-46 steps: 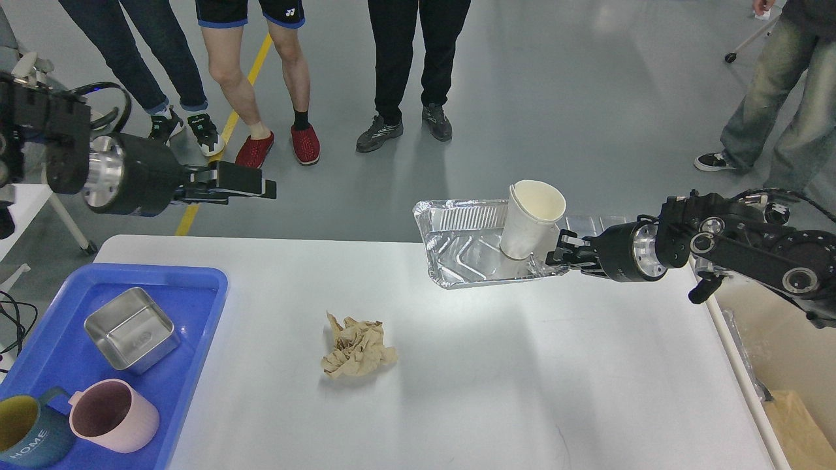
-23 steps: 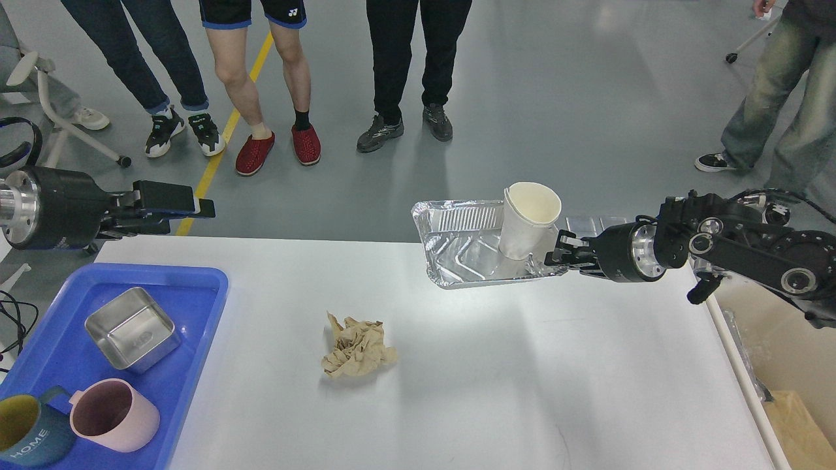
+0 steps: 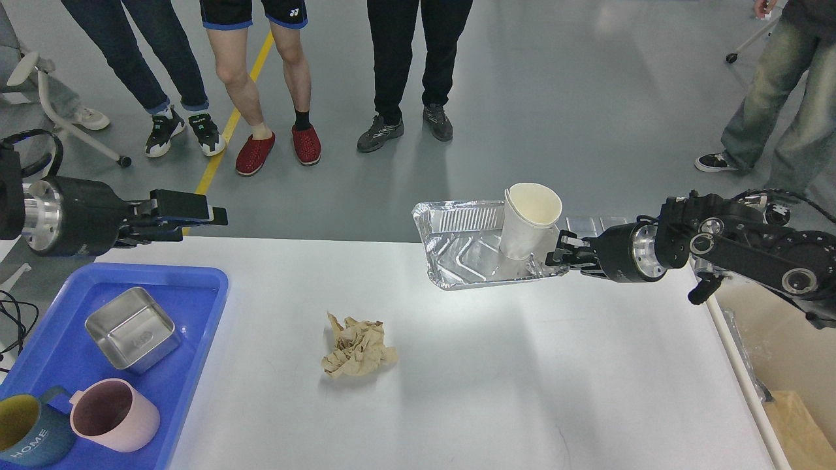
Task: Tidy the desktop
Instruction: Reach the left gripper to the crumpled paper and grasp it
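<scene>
The white desktop fills the lower view. My right gripper is shut on the right rim of a silver foil tray and holds it in the air above the desktop's far edge. A white paper cup stands tilted inside the tray. A crumpled brown paper ball lies on the desktop left of the middle. My left gripper hovers above the far left corner, empty; its fingers look close together, seen side-on.
A blue tray at the near left holds a steel square dish, a pink mug and a teal mug. Several people stand beyond the far edge. A beige bin sits past the right edge.
My left arm swung down and left from its higher spot, then crept slightly right. The right gripper with the foil tray and cup barely moved.
</scene>
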### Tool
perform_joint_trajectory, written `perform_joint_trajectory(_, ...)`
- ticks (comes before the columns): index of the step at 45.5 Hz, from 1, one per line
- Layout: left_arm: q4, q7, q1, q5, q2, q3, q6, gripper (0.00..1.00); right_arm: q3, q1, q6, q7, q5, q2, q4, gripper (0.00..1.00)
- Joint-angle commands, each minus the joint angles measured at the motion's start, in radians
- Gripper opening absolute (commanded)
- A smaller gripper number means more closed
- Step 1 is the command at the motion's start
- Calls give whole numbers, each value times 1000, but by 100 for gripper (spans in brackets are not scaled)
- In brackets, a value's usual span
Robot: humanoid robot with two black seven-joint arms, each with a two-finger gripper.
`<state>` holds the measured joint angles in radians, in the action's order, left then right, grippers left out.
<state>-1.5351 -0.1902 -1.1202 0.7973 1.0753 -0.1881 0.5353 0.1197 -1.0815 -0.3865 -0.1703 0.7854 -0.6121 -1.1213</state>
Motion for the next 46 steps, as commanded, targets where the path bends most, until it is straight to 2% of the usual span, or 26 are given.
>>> perform_joint_trajectory(1,4,-58,43,8,-104,4,-66,86,0,2,0,0,0,0,0,0)
perform_joint_trajectory(4,12,-83,75,13,-162,4,-101,86,1,5,0,0,0,-5,0,0)
perform_joint_trajectory(17,243,-81,239,158,-415,-1,-172,86,3,15,0,0,0,-5,0,0)
perform_joint_trajectory(34,504,-81,270,161,-696,6,-179,86,3,15,0,0,0,-6,-5,0)
perform_joint_trajectory(46,593,-83,284,163,-808,7,-181,86,5,15,2,0,0,-20,-15,0)
